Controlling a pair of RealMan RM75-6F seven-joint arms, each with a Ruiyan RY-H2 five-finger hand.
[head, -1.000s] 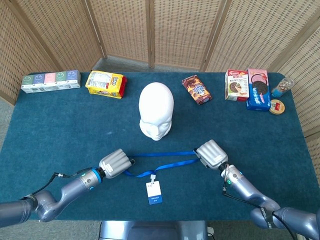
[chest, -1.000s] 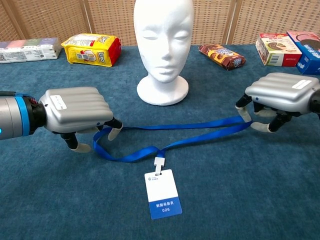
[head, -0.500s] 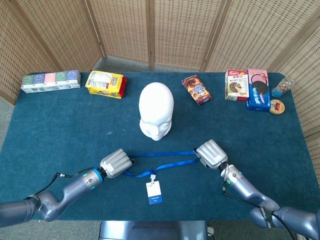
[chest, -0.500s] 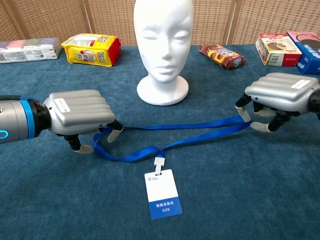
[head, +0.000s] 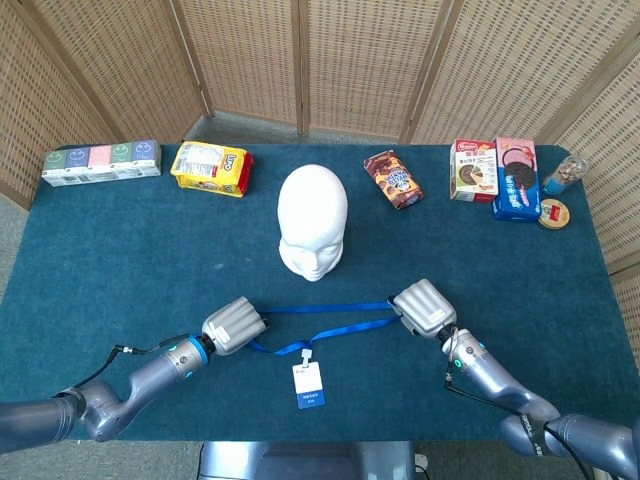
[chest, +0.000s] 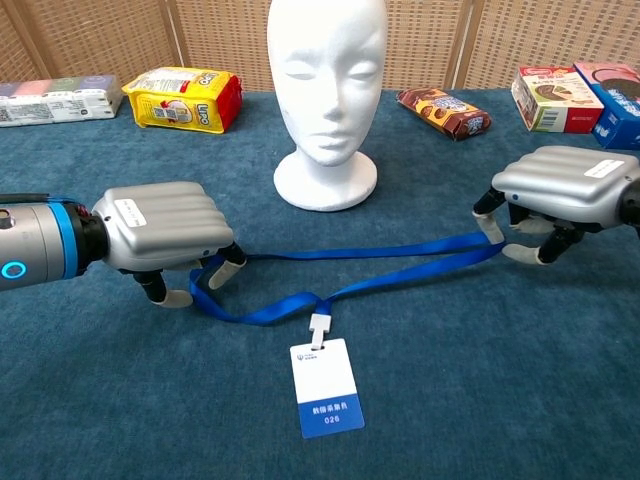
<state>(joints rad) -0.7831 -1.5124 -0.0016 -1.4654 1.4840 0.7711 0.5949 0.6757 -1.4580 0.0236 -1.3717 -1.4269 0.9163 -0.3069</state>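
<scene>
Lanyard (chest: 350, 285) flat blue ribbon, ridged metal hands

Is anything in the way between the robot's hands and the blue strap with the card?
No. The left hand and right hand are already at the two ends of the blue lanyard, fingers touching it. Nothing lies between them.

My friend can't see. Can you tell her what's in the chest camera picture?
Two silver robot hands, the left hand still open and the right hand pinching, are each at one end of a blue ribbon lanyard lying on the dark blue table cloth. A white and blue badge card hangs from its middle, and a white foam mannequin head stands behind.
</scene>
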